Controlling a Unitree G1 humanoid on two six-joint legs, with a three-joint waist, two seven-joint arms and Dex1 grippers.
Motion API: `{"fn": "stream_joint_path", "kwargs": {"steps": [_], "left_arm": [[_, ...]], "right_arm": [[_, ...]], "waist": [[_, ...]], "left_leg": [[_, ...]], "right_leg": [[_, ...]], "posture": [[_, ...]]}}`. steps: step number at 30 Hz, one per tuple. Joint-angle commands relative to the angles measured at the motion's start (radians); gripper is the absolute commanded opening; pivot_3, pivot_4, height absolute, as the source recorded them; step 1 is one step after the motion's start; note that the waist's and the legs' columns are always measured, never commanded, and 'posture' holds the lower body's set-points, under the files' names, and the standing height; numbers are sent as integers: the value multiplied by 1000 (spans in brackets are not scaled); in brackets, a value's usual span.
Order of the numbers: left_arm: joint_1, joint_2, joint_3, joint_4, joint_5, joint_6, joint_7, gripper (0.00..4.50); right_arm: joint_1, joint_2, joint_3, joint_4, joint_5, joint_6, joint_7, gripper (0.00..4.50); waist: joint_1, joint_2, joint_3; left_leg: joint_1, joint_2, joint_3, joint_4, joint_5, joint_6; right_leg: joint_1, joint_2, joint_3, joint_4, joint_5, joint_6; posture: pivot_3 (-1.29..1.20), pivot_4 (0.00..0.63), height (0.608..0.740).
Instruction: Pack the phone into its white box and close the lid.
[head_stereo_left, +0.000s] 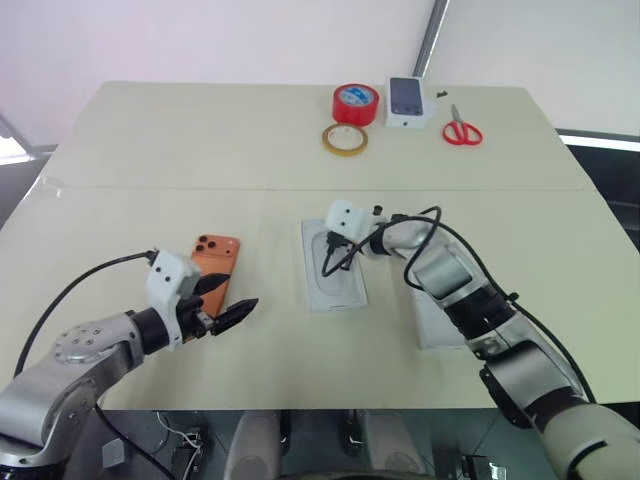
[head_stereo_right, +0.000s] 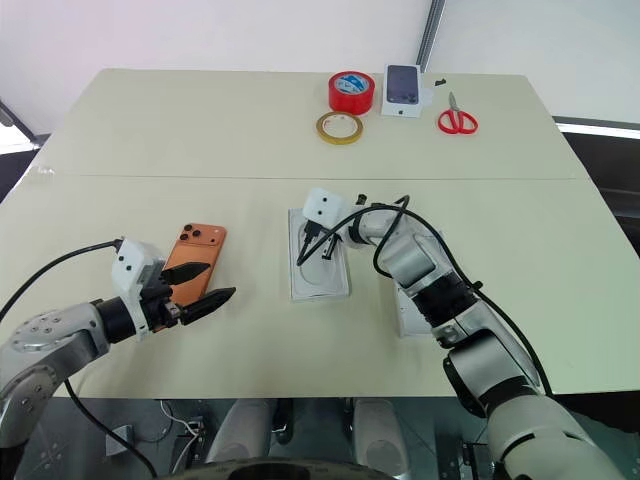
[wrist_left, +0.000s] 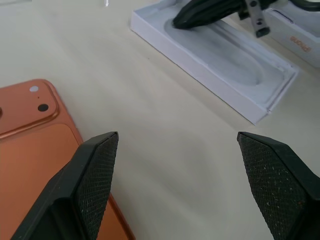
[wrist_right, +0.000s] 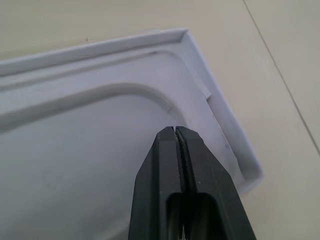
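Right end effector (wrist_right: 176, 131): jaws are pressed fully together with nothing pinched; the tip is poised over the moulded white insert (head_stereo_left: 338, 285) seated inside the white box (head_stereo_left: 312, 268), at or just above its surface, contact cannot be told.
Left end effector (head_stereo_left: 228, 303): fingers are spread wide and empty, hovering low over the desk (head_stereo_left: 200, 160) just beside the near end of the phone (head_stereo_left: 214, 262).
Phone: the orange handset is lying camera side up on the desk, left of the box and apart from it, untouched.
White box: sat mid-desk, its recess taken up by the insert, no phone in it yet.
Lid: a white slab (head_stereo_left: 428, 325) is glimpsed under the right forearm, just right of the box, with orange lettering seen in the left wrist view; it is judged to be the lid, off and waiting.
Step in hand: the box seems to be steadied or its insert probed while the phone awaits pickup.
Next move: the phone must be gripped by its edges, carried right and laid flat in the recess; a skewed drop on the rim is the risk.
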Motion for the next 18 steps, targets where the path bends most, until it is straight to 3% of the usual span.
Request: {"fn": "stream_joint_path", "kwargs": {"steps": [1, 6, 9, 11, 18], "left_arm": [[13, 16, 37, -20, 16, -42, -37, 3987], [30, 21, 65, -13, 27, -42, -46, 3987], [20, 9, 151, 32, -62, 54, -3, 3987], [-1, -4, 201, 75, -112, 129, 54, 4244], [-153, -21, 240, 241, -105, 409, 324, 4244]], "right_arm": [[-25, 15, 4, 23, -44, -65, -32, 48], [-2, 11, -24, -31, -36, -91, -7, 48], [34, -19, -58, -160, 27, -87, 69, 48], [47, -17, -76, -227, 59, -48, 96, 11], [58, 89, -24, -321, 97, 83, 98, 11]], "waist": [[-1, 0, 0], [-1, 0, 0], [1, 0, 0], [2, 0, 0], [3, 0, 0]], "left_leg": [[0, 0, 0, 0, 0, 0], [1, 0, 0, 2, 0, 0], [1, 0, 0, 3, 1, 2], [1, 1, 0, 3, 2, 3], [3, 4, -1, 10, 2, 3]], "right_leg": [[0, 0, 0, 0, 0, 0], [1, 0, 0, 1, 0, 0], [1, 0, 0, 2, 0, 0], [1, 2, -1, 2, 0, 0], [2, 5, -2, 13, 0, 1]], "posture": [[0, 150, 740], [0, 150, 740], [0, 150, 740], [0, 150, 740], [0, 150, 740]]}}
